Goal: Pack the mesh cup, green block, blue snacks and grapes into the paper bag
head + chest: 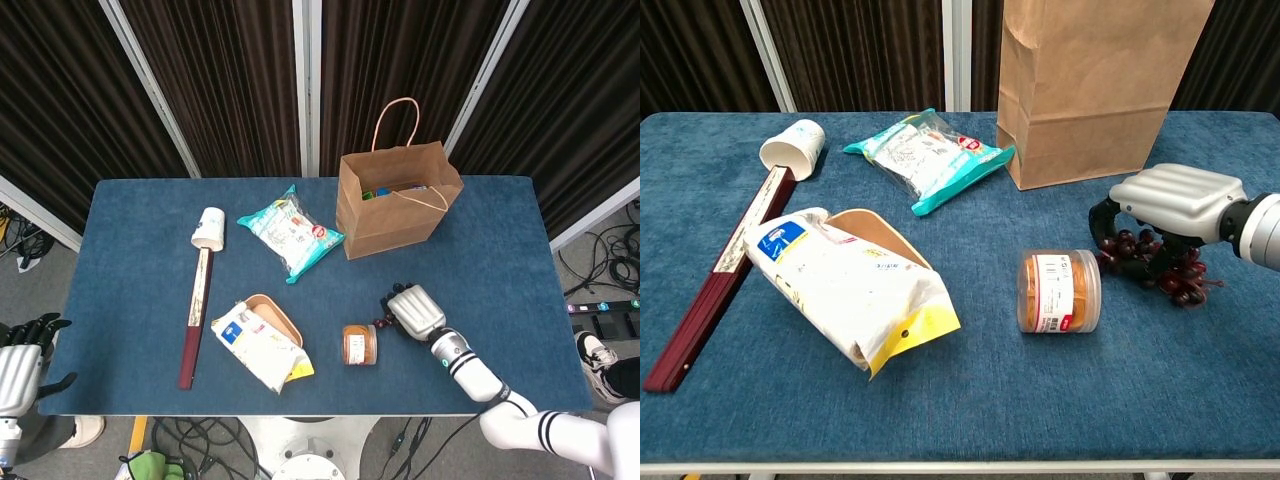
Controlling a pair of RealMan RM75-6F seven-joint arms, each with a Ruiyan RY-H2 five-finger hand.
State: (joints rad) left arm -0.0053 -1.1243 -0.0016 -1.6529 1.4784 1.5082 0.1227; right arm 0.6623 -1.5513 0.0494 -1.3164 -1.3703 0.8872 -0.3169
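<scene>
The brown paper bag (392,210) (1087,95) stands upright at the back right, and something green and blue shows in its mouth. The blue snacks (291,232) (930,154) lie flat left of the bag. The dark grapes (1145,259) (383,323) lie on the cloth in front of the bag, mostly covered. My right hand (416,311) (1171,204) rests over them, palm down, and its fingers grip the bunch. My left hand (20,362) hangs off the table's front left corner with its fingers apart and holds nothing. I see no mesh cup.
An orange-filled clear jar (360,344) (1060,291) lies just left of the grapes. A white-and-yellow pouch (258,347) (854,289) leans on a tan bowl (276,313) (875,231). A paper cup (209,227) (793,148) and a dark red folded fan (194,320) (719,271) lie at the left.
</scene>
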